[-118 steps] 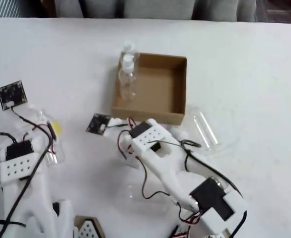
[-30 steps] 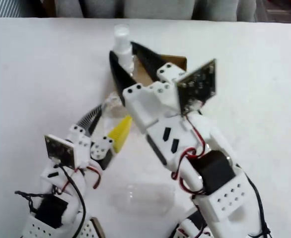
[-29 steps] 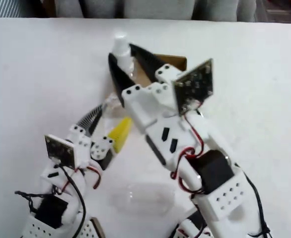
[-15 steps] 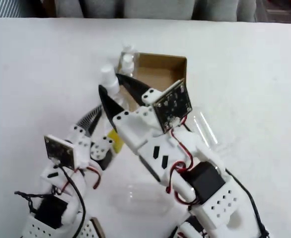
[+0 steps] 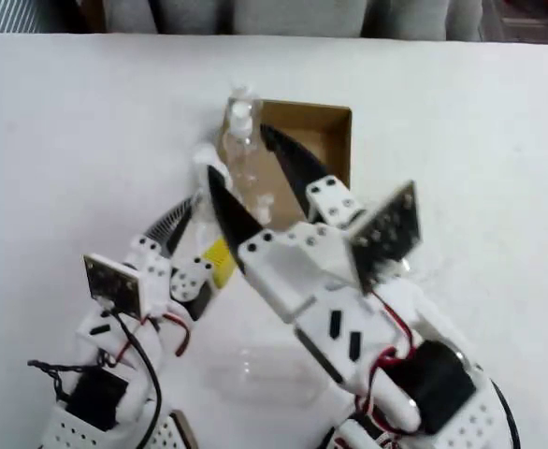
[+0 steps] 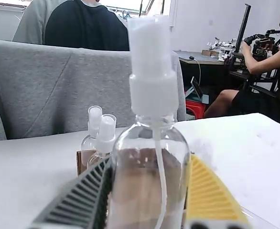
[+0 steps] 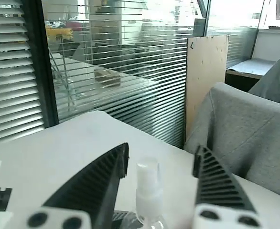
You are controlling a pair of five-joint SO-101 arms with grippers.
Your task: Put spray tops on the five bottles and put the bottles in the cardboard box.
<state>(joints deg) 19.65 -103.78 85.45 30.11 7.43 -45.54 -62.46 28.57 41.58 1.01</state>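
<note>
- Two capped bottles (image 6: 99, 136) stand in box (image 5: 304, 107), far corner.
- Left gripper (image 5: 197, 236): fingers clamp third bottle (image 6: 149, 181), spray top on, upright just beside box.
- Right gripper (image 7: 162, 150): hovers near box, fingers wide, empty.
- Two bare bottles lie on desk (image 5: 461, 140), uncapped.
- Roughly half done.

Three spray-topped bottles (image 6: 149, 176), two lying bottles (image 5: 269, 376), one cardboard box (image 5: 328, 138), two arms (image 5: 321, 281)

The high view was bright and evenly lit; the white tabletop (image 5: 480, 131) looked washed out, with only faint, soft shadows. In the right wrist view daylight came through the blinds (image 7: 111, 62), glaring at the upper panes. In the left wrist view the spray top (image 6: 152, 71) glowed nearly white, and the bottle (image 6: 149, 181) carried pale reflections.
</note>
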